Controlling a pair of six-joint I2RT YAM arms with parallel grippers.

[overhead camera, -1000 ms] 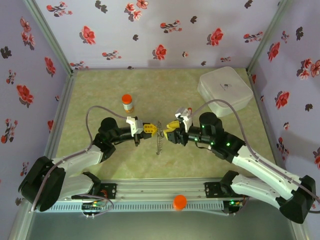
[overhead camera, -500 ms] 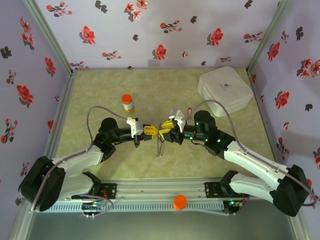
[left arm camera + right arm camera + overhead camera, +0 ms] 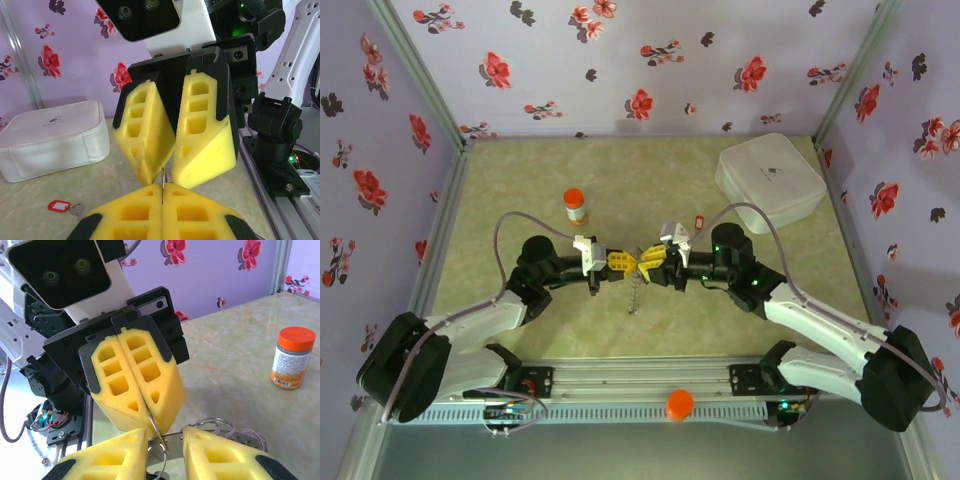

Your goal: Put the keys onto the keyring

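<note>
My left gripper is shut on the thin metal edge of the keyring, which hangs down from its yellow pads above the table. My right gripper faces it tip to tip. Its jaws stand open, one on each side of the keyring's wire, with a gap on both sides. Silvery loops of the ring show past the right finger. One key with a red tag lies on the table behind the right gripper.
An orange-capped bottle stands behind the left arm. A white lidded box sits at the back right. An orange cap rests on the front rail. Flowered walls enclose the table.
My right gripper has moved left up to the left gripper's tips and its jaws have narrowed around the keyring. The left gripper has held still, shut on the ring.
</note>
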